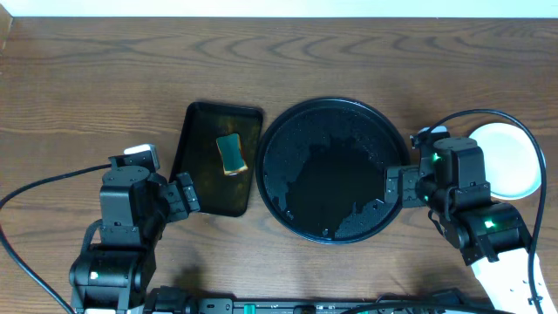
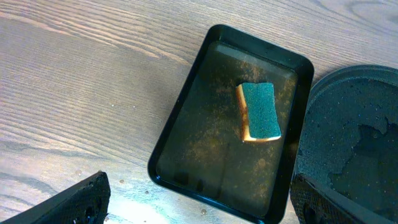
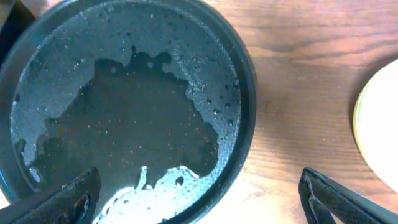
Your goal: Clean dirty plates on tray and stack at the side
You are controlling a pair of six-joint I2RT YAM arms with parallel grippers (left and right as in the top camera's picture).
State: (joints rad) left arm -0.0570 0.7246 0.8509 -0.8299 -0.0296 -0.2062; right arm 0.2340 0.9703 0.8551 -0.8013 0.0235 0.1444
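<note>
A large round glossy black tray (image 1: 288, 131) sits at the middle of the brown wood-grain desk (image 1: 87, 87), its floor wet. Fine beads of water cover the outer band, and a smooth dark film pools across the centre and towards the near rim. The small round plates (image 1: 510, 161) lie off this tray on the bare desk to its right, apart from its rim, and from above they read as one pale white disc. How many are piled there cannot be told. The right wrist view catches only their curved edge (image 3: 380, 124), white with a pale yellowish border. To the left of the round tray, just beside it, lies a narrower rectangular black tray (image 1: 196, 166), set slightly askew. On this tray rests a small sponge (image 1: 232, 153) with a teal top and a yellow body, a little above the tray's middle. The left gripper (image 1: 186, 195) hangs at the near left corner of the rectangular tray, its jaws spread wide and grasping nothing, and the sponge lies ahead of them untouched. The right gripper (image 1: 394, 185) is at the right rim of the round tray, between that rim and the plates. It is likewise released, with both dark fingers (image 3: 74, 196) standing far apart, one over the wet surface and one over the desk, empty. A black cable (image 1: 35, 187) loops across the desk from the left arm.
</note>
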